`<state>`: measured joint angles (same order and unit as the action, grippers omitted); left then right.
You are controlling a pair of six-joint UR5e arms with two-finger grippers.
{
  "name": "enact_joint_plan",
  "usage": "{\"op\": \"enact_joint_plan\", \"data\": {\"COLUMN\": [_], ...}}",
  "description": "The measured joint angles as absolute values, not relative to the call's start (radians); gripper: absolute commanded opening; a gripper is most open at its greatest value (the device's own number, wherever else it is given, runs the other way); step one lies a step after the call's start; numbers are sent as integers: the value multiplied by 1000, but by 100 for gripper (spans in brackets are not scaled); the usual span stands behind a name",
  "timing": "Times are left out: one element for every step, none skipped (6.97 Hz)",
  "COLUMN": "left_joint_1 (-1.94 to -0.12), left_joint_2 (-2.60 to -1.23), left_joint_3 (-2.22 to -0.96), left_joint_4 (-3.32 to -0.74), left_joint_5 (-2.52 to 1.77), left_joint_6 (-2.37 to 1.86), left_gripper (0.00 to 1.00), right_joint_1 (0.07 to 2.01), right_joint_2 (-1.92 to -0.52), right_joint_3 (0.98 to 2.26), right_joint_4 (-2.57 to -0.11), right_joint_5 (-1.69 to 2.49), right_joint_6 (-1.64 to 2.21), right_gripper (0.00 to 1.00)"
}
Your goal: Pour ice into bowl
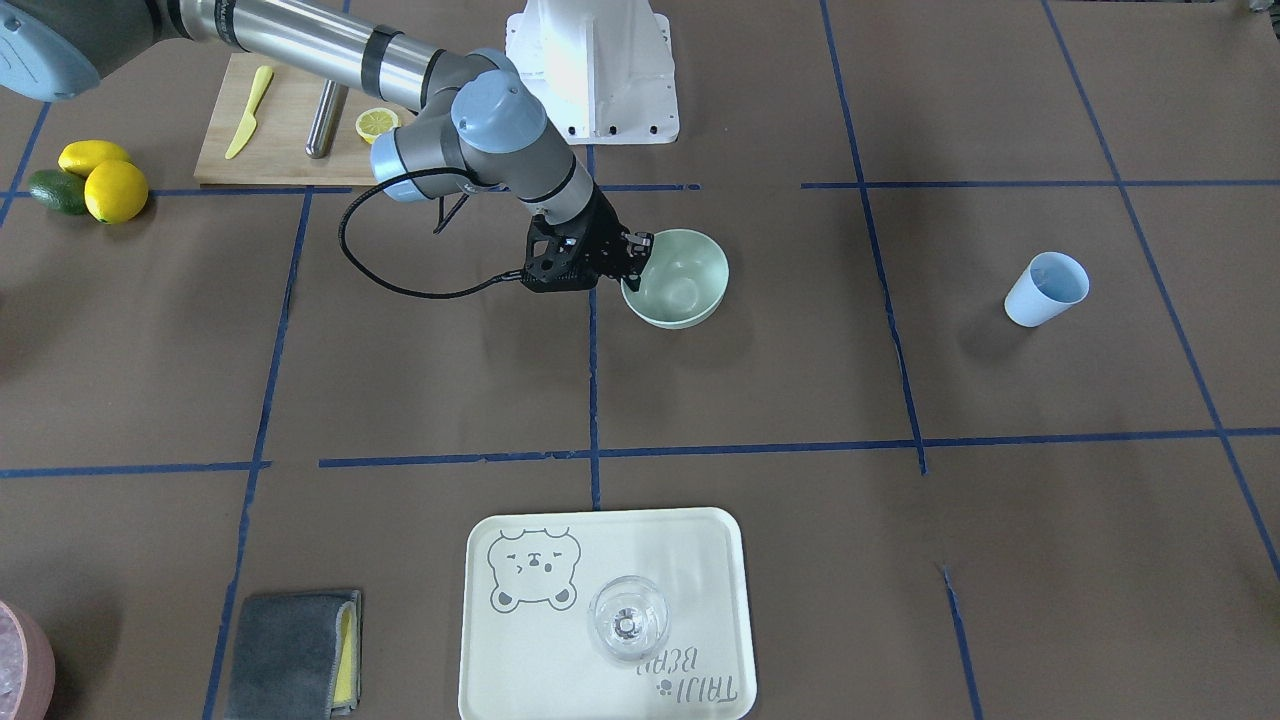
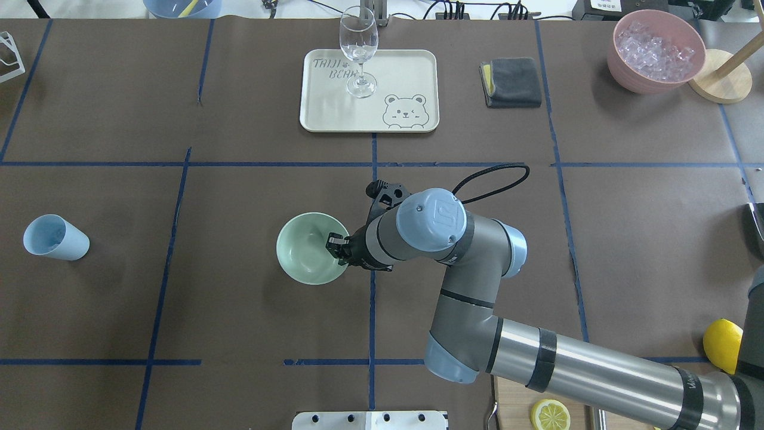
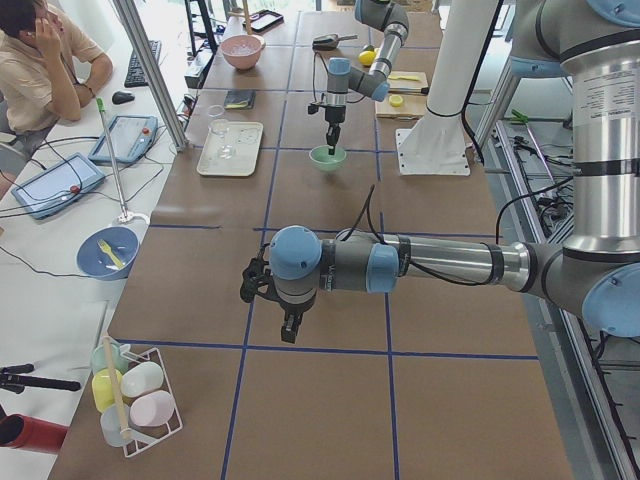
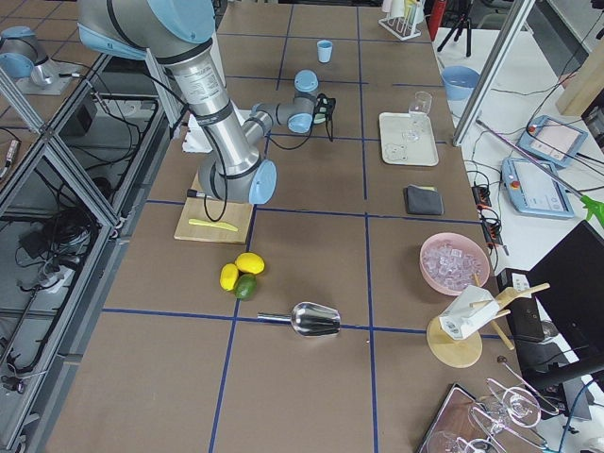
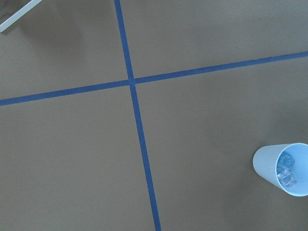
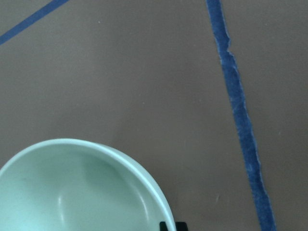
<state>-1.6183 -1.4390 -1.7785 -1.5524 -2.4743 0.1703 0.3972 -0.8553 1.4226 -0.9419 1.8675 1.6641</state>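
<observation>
The pale mint-green bowl (image 1: 680,278) is near the table's middle and is empty; it also shows in the overhead view (image 2: 309,248) and the right wrist view (image 6: 72,187). My right gripper (image 1: 637,252) is at the bowl's rim on the robot's right side, with its fingers closed over the rim. Clear ice cubes (image 5: 286,172) lie in the light blue cup (image 5: 283,168), which stands apart on the robot's left (image 2: 57,237). More ice (image 2: 655,46) fills the pink container (image 2: 656,74). My left gripper (image 3: 289,332) hangs above the table; I cannot tell whether it is open.
A cream tray (image 2: 412,77) with a wine glass (image 2: 359,51) stands across the table, with a grey cloth (image 2: 512,82) beside it. A cutting board (image 1: 285,140) holds a yellow knife and half a lemon; lemons (image 1: 115,190) lie next to it. A metal scoop (image 4: 316,319) lies near the pink container.
</observation>
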Motion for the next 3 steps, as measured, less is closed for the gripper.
{"op": "enact_joint_plan", "data": {"left_joint_1": [-1618, -1618, -1618], "left_joint_2": [-1439, -1439, -1439], "left_joint_3": [-1778, -1778, -1779], "left_joint_4": [-1553, -1553, -1553], "left_joint_5": [-2474, -2474, -2474], "left_joint_6": [170, 170, 170], "left_gripper": [100, 100, 100], "right_joint_1": [393, 392, 392], "right_joint_2": [-829, -801, -780], "right_joint_3": [1400, 1387, 1383], "right_joint_4": [-962, -1005, -1049], "right_joint_5": [1864, 1861, 1858], "right_joint_6": [1662, 1660, 1658], "right_gripper": [56, 69, 66]}}
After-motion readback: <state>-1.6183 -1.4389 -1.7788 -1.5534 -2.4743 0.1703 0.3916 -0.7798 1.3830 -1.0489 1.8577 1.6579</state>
